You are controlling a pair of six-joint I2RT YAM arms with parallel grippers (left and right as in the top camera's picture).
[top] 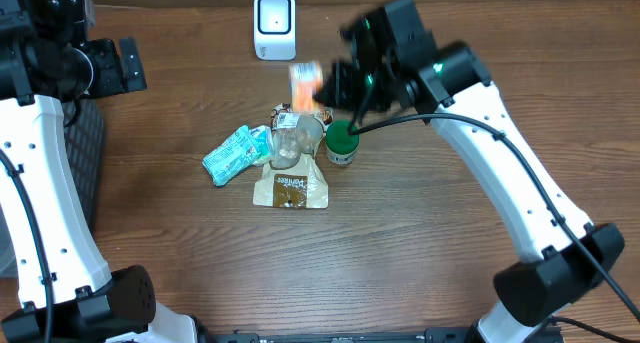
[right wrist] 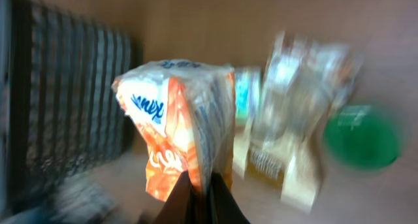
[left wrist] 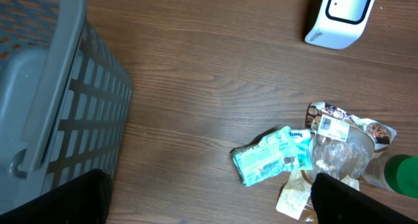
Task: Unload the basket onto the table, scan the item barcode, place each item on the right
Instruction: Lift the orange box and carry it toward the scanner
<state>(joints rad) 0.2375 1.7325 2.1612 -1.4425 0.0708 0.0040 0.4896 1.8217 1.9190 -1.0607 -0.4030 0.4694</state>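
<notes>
Mid-scan, our right gripper [right wrist: 199, 188], jaws clamped on the orange-and-white crinkly packet [top: 305, 83], holds it aloft near the white box-shaped scanner [top: 274, 25], where we judge its barcode must next face, while our left gripper [top: 118, 68] hangs idle, jaws apart.

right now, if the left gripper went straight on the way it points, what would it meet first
Probably bare table, in the gap between the basket and the teal packet. Nothing lies between the open fingers of the left gripper, though depth is unclear.
</notes>
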